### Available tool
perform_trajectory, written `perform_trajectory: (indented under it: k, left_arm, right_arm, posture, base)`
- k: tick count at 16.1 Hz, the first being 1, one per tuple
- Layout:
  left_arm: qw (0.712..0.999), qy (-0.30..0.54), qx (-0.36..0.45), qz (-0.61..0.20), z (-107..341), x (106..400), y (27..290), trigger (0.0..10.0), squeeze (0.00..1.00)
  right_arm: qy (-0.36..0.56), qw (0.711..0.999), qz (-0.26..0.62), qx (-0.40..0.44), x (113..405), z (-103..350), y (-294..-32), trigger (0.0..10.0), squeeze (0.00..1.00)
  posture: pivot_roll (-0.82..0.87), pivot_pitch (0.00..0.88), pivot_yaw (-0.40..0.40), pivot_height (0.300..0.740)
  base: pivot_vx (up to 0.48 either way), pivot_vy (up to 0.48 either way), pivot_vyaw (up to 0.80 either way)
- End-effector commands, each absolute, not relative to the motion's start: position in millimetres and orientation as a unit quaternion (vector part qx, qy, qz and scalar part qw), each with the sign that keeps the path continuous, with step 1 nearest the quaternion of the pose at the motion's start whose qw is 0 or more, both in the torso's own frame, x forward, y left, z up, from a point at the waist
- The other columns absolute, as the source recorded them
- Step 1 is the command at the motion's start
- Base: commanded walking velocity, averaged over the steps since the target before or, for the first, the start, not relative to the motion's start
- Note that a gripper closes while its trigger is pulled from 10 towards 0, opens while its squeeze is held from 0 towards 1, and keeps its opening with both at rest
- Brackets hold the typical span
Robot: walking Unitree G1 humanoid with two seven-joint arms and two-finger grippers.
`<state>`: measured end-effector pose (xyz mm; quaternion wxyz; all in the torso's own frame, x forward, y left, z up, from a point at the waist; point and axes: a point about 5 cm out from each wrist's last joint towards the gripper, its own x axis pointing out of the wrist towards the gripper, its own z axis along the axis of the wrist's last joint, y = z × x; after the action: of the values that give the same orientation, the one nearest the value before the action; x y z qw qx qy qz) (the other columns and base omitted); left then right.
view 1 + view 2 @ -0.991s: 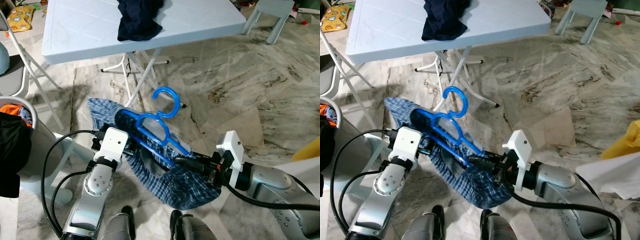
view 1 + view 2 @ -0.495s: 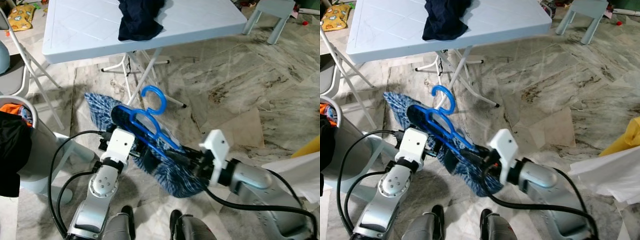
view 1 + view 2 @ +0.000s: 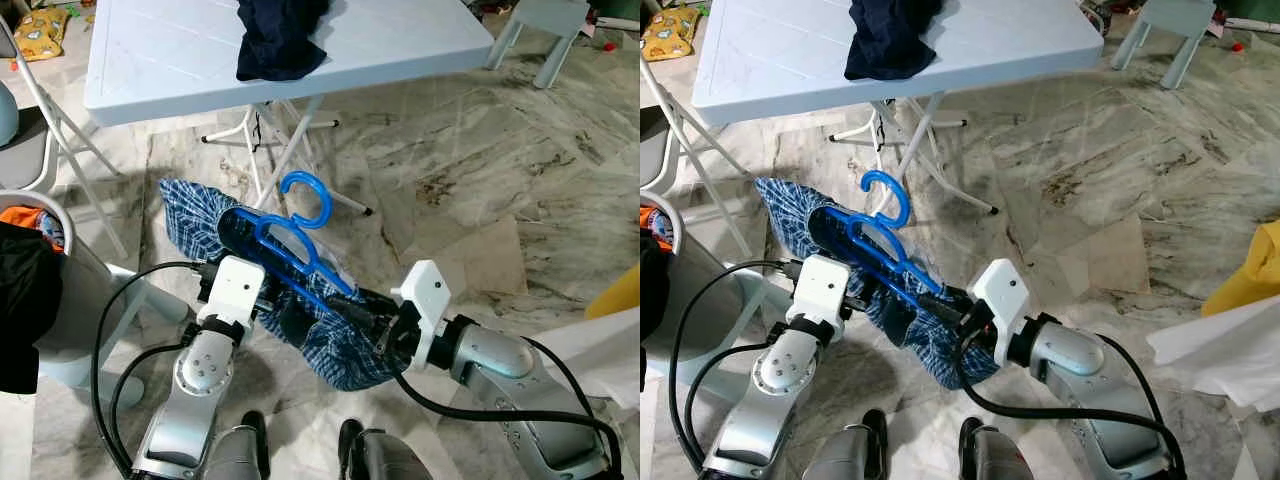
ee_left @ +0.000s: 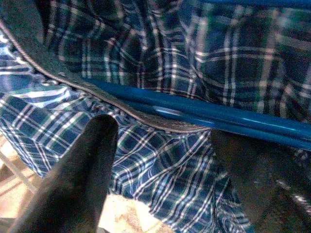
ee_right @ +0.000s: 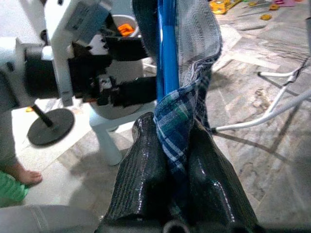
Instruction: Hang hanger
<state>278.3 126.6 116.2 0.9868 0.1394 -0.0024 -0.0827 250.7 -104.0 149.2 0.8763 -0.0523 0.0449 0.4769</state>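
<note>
A blue plastic hanger (image 3: pixel 292 245) with a blue-and-white checked cotton shirt (image 3: pixel 320 330) draped over it is held low between the two arms, above the veined marble floor (image 3: pixel 470 170) and in front of the pale blue folding plastic counter (image 3: pixel 180 55). The hanger's hook points up toward the counter's white legs.

The right gripper (image 5: pixel 170 145) has its fingers pinched tight on a fold of the checked shirt, just beside the hanger's blue bar. The left gripper (image 4: pixel 160 145) reaches into the other side of the shirt; its fingers (image 4: pixel 82 174) stand apart with cloth between them and the blue bar just beyond their tips.

A crumpled dark navy garment (image 3: pixel 280 35) lies on the counter. At the robot's left, a round pale grey laundry basket (image 3: pixel 50 300) holds black and orange clothes, with one black piece hanging over its rim.
</note>
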Motion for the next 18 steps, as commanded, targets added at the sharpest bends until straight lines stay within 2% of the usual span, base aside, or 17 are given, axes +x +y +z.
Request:
perform_trajectory:
  k: [1,3,5,7,11,16,17,18]
  left_arm:
    - [0.988,-0.017,0.141,-0.066,122,279,135,0.0,0.0]
    - [0.987,-0.019,0.144,-0.068,124,280,135,0.0,0.0]
    - [0.986,-0.009,0.149,-0.071,120,280,134,0.0,0.0]
    - [0.985,0.013,0.166,-0.044,111,276,144,0.0,0.0]
    - [0.982,0.052,0.178,0.026,100,275,173,0.0,0.0]
    - [0.983,0.049,0.176,0.03,102,279,173,0.0,0.0]
    - [0.986,0.038,0.164,0.013,106,280,166,1.0,0.0]
    - [0.989,0.022,0.146,-0.013,113,281,153,10.0,0.0]
  right_arm:
    - [0.064,0.874,0.477,-0.063,247,140,-108,10.0,0.0]
    - [0.069,0.877,0.47,-0.068,248,136,-111,10.0,0.0]
    - [0.066,0.892,0.441,-0.077,259,134,-114,10.0,0.0]
    - [0.064,0.883,0.46,-0.07,256,138,-114,10.0,0.0]
    - [0.079,0.879,0.461,-0.087,257,135,-130,10.0,0.0]
    - [0.079,0.873,0.473,-0.089,255,135,-128,10.0,0.0]
    - [0.079,0.872,0.474,-0.088,254,134,-126,10.0,0.0]
    - [0.079,0.871,0.477,-0.09,253,132,-123,10.0,0.0]
  posture:
    - [-0.03,0.264,-0.052,0.74]
    - [-0.03,0.262,-0.053,0.74]
    - [-0.03,0.263,-0.05,0.74]
    - [-0.03,0.263,-0.05,0.74]
    - [-0.03,0.269,-0.05,0.74]
    - [-0.03,0.268,-0.046,0.74]
    - [-0.03,0.268,-0.046,0.74]
    - [-0.03,0.267,-0.046,0.74]
  base:
    - [0.0,0.0,0.0]
    - [0.0,0.0,0.0]
    - [0.0,0.0,0.0]
    - [0.0,0.0,0.0]
    - [0.0,0.0,0.0]
    - [0.0,0.0,0.0]
    - [0.0,0.0,0.0]
    - [0.0,0.0,0.0]
